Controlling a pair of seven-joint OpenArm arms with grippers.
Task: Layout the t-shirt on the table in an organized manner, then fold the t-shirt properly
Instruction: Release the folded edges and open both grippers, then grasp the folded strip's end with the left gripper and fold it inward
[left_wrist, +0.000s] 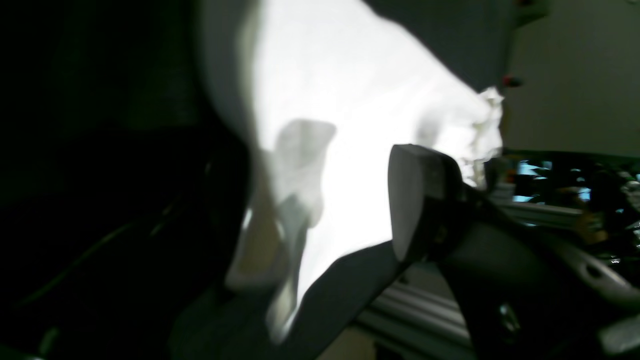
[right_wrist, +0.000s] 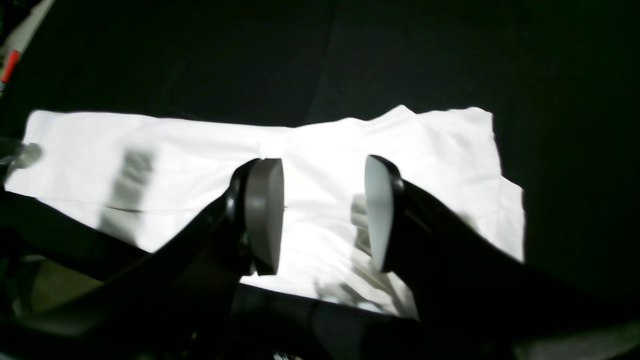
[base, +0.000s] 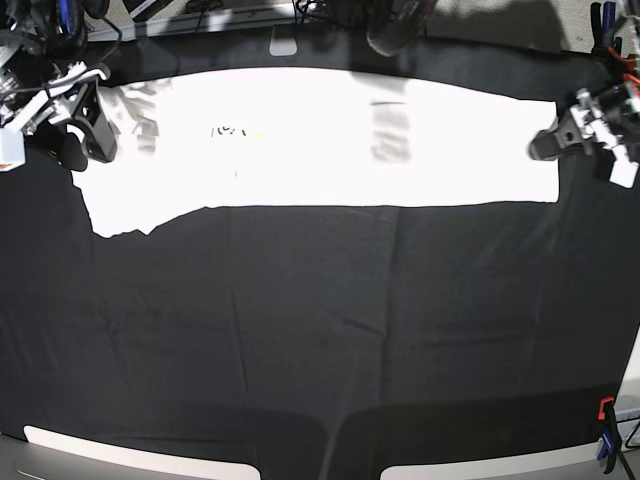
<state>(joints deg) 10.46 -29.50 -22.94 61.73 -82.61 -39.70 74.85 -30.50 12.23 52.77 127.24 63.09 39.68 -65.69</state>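
The t-shirt (base: 320, 140) lies as a long white band across the far part of the table (base: 320, 340), with a faint trace of print near its left end. My right gripper (base: 88, 135) sits at the shirt's left end. In the right wrist view it (right_wrist: 322, 215) stands open high above the t-shirt (right_wrist: 320, 145), nothing between its pads (right_wrist: 265, 215). My left gripper (base: 548, 145) is at the shirt's right edge. In the left wrist view it (left_wrist: 320, 200) is open wide over the t-shirt (left_wrist: 360, 100); one grey pad (left_wrist: 415, 200) shows, the other finger is dark.
A red and blue clamp (base: 605, 420) grips the table's near right corner, and another clamp (base: 602, 22) sits at the far right. A red clamp handle (right_wrist: 10, 65) shows at the near right. A metal rail (left_wrist: 425, 310) runs beyond the table edge.
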